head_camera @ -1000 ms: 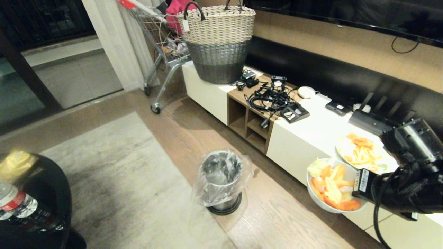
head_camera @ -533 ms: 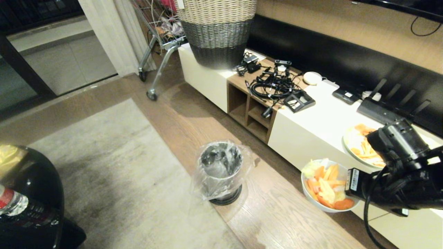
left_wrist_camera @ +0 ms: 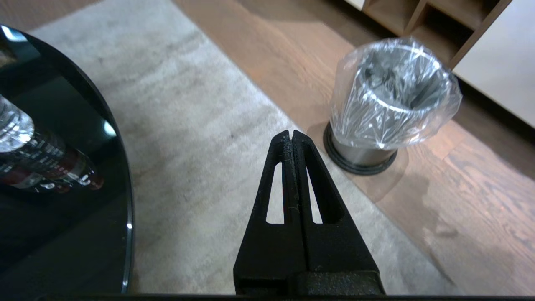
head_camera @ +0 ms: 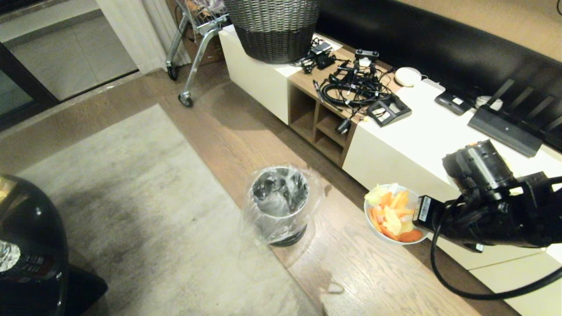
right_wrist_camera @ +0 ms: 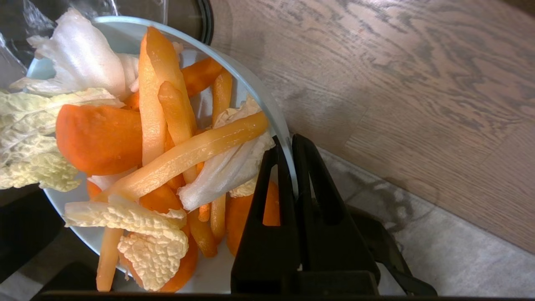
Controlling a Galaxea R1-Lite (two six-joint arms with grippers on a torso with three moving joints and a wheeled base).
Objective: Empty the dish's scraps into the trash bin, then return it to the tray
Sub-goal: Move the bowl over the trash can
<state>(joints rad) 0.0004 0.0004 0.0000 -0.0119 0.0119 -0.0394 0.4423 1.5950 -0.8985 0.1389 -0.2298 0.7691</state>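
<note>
Dish [head_camera: 392, 214] sits mouth-up, scraps [head_camera: 393, 211] inside, rim pinched by right gripper [right_wrist_camera: 286, 144], now nearer the trash bin [head_camera: 278, 203]; left gripper [left_wrist_camera: 291, 138] pressed together.

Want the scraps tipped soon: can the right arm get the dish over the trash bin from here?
Probably yes: right gripper pinches the dish rim, and only bare floor lies between it and the open trash bin.

The head camera tips further down than a second ago, so the whole scene slides: the woven basket [head_camera: 273, 28] now shows only its dark lower half. Against that shift, the right pincer [head_camera: 422, 210], clamped on the rim of the dish [head_camera: 371, 221], carries it leftward off the front of the white bench [head_camera: 408, 145] and nearer the trash bin [head_camera: 279, 204], with the scraps [head_camera: 393, 213] inside.
</note>
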